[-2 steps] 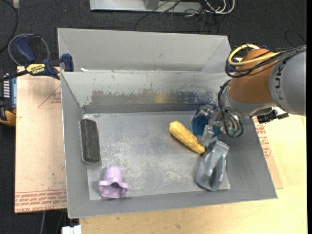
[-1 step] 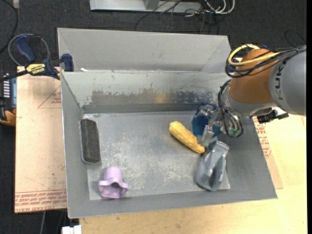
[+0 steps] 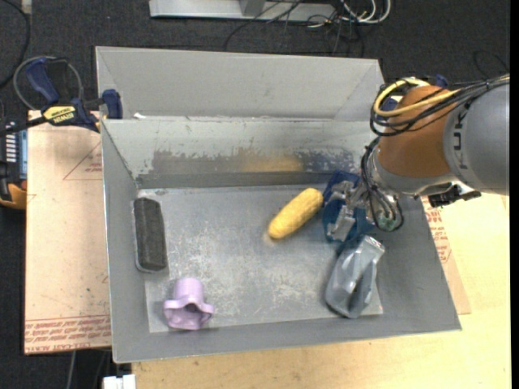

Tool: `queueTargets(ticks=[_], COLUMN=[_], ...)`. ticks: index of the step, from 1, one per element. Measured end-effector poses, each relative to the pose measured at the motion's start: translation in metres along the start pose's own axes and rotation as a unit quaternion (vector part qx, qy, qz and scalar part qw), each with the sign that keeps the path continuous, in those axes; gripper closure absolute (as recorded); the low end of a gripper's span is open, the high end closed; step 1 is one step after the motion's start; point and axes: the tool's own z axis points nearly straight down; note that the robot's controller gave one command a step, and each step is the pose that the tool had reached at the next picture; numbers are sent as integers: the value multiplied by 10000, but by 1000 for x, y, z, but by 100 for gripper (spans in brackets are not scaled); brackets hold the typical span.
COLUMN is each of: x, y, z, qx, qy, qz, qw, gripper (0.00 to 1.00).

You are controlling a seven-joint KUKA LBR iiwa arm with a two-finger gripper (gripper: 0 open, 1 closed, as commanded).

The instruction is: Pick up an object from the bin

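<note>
Grey bin (image 3: pixel 243 290) — yellow corn cob (image 3: pixel 295 213), dark block (image 3: pixel 150 233), lilac cup (image 3: pixel 188 304), silvery pouch (image 3: pixel 355 278).

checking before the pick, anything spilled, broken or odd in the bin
Nothing stands out. The corn cob, dark block, pink piece and grey pouch lie loose and apart on the bin floor, none visibly broken.

Corn (image 3: pixel 295 213), block (image 3: pixel 150 233), pouch (image 3: pixel 354 278), toy (image 3: pixel 186 305): 1 ea.

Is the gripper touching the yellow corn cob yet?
Cannot tell. In the camera view the gripper sits close beside the right end of the yellow corn cob; neither a gap nor contact shows plainly.
</note>
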Motion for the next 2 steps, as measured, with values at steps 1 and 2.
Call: queueTargets(ticks=[1,2], x=[3,-1], y=[-6,-6], z=[-30,-73], qx=[24,24], qy=[117,84], qz=[21,32], qw=[9999,10000], gripper=[100,100])
